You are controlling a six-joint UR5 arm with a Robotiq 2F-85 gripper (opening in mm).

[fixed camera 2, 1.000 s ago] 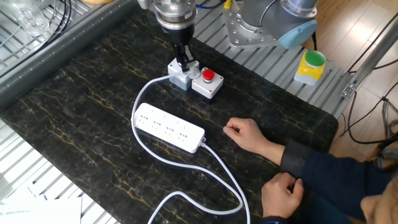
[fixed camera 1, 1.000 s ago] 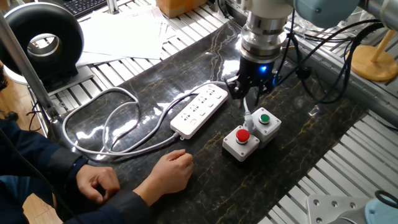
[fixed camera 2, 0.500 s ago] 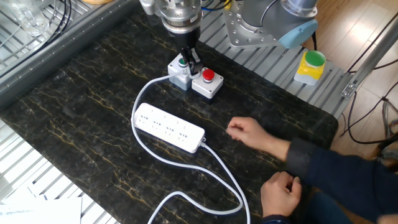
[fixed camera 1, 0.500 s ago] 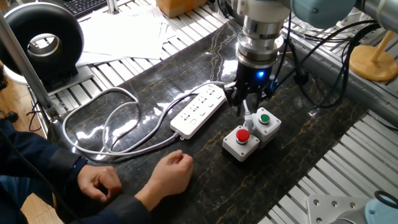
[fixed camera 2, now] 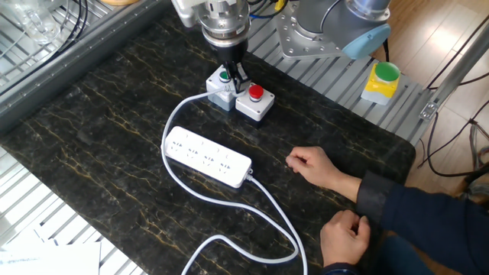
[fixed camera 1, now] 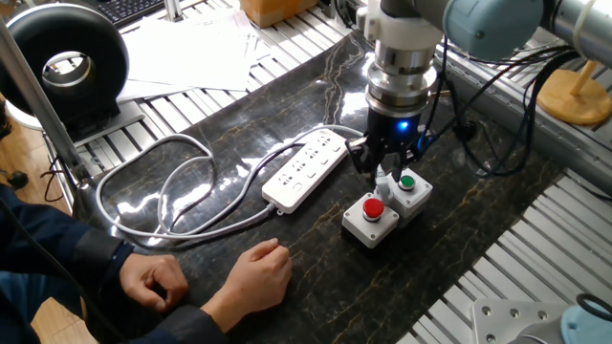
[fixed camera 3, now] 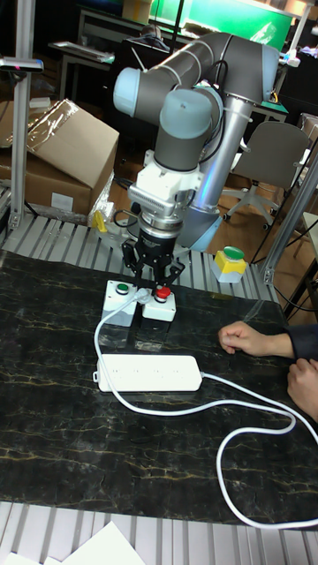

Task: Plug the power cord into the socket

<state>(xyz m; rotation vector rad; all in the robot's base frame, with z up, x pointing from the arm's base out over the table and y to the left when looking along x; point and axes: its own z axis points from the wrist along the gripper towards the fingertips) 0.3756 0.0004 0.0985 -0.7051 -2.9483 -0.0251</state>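
Observation:
The white power strip [fixed camera 1: 306, 170] lies on the dark marble table [fixed camera 1: 497, 191], its sockets [fixed camera 2: 206, 155] facing up. The pale power cord [fixed camera 1: 182, 139] loops over the table beside the strip. One end of it rises from the strip's end to my gripper [fixed camera 1: 382, 170]. The gripper hangs just above the table beside the strip's end, over the push-button boxes. It is partly open around the cord's small white plug [fixed camera 1: 382, 180], which points down. In the other fixed view my gripper [fixed camera 2: 238, 76] stands between the two button boxes.
Two grey button boxes, red [fixed camera 1: 371, 218] and green [fixed camera 1: 407, 186], sit right under the gripper. A person's hands [fixed camera 1: 258, 272] rest on the table's near edge. A black ring lamp [fixed camera 1: 72, 62] and papers lie beyond the table. A cardboard box [fixed camera 3: 62, 141] stands behind.
My gripper has shifted slightly sideways and a little lower, uncovering the green button. The person's hand has drawn back toward the table edge.

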